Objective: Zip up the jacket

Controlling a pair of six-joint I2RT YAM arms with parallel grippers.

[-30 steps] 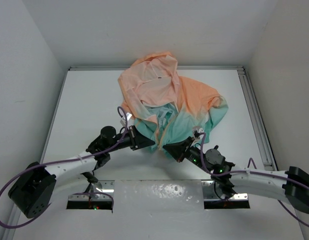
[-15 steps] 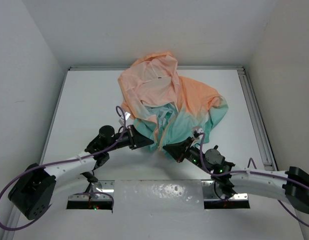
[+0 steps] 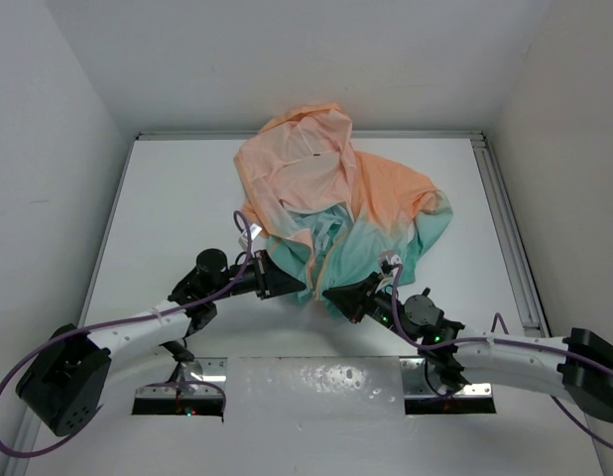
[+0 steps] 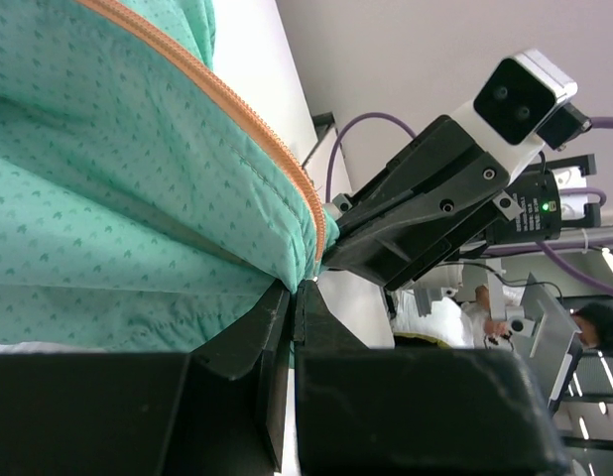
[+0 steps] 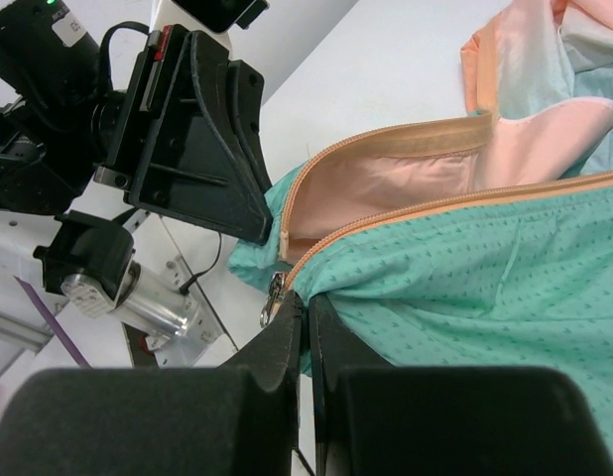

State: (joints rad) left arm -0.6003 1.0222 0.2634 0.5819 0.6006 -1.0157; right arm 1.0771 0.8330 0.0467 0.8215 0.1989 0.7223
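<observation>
Teal hem of jacket (image 3: 371, 203) is clenched in your left fingers (image 4: 255, 332) and right fingers (image 5: 283, 349), zipper (image 3: 320, 253) running away from you, pull (image 5: 270, 297) by the right.

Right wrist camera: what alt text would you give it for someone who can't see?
The right gripper pinches the teal bottom edge of a jacket beside its orange zipper, where a small metal zipper pull hangs. The zipper is open, showing peach lining, and the left gripper holds the opposite edge over a white table.

Left arm (image 3: 138, 325) and right arm (image 3: 505, 349) reach inward, jaws clamped shut.
</observation>
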